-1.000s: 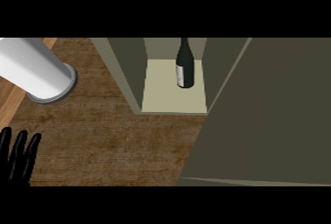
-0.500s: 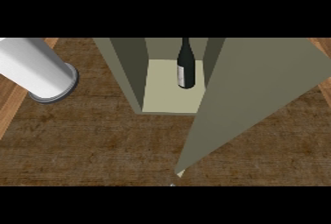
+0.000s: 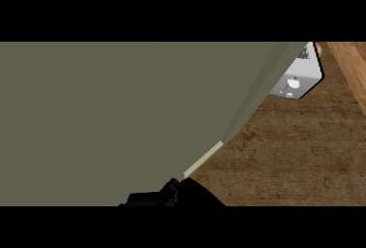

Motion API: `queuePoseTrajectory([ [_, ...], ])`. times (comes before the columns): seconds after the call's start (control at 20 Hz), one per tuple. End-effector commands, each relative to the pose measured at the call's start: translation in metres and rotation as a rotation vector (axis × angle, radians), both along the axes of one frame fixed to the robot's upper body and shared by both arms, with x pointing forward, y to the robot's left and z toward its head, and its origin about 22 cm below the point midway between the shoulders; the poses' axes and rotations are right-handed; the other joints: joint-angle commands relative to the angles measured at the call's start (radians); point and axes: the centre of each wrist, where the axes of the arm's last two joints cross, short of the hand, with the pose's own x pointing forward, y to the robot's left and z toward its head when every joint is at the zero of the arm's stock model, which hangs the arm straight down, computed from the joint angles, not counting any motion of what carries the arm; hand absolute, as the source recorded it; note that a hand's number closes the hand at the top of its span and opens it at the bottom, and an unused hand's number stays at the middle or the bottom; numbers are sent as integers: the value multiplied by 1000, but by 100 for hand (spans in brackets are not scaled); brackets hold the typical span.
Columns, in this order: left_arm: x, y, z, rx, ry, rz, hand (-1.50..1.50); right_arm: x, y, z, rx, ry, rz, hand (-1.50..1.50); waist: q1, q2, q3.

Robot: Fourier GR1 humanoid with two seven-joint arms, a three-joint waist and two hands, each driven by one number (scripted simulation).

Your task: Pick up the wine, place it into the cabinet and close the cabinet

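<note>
The olive-grey cabinet door (image 3: 121, 121) fills most of the head view, from the left edge to a slanted edge running down from the top right. It hides the wine bottle and the inside of the cabinet. A pale strip of the door's edge (image 3: 204, 159) shows low on that slant. A black hand, which looks like my right hand (image 3: 163, 196), sits at the bottom middle against the door's lower corner. My left hand does not show.
The brown wooden counter top (image 3: 293, 155) shows at the right. A white and grey box-like object (image 3: 297, 80) sits at the top right beside the door's edge. A lighter wooden strip (image 3: 350, 63) runs along the far right.
The door has swung across the view and now covers the open cabinet, the bottle and the white cylinder at left. A black hand has appeared at the bottom middle.
</note>
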Motion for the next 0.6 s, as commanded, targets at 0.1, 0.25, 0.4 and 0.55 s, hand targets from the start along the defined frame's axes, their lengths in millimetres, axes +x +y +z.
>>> queuePoseTrajectory([
  [0.1,2,8,10,-5,7,-13,-150,47,42,18,-16,-39,-92,150,0,3,1],
  [0.25,-3,17,5,-5,-18,-6,-150,85,39,23,0,-21,-114,150,1,4,1],
  [0.4,-11,18,-2,3,24,-27,-150,106,43,29,-19,-36,-153,150,-3,4,1],
  [0.55,-1,19,19,19,14,-25,-150,128,44,29,-41,-46,-176,150,-10,4,2],
])
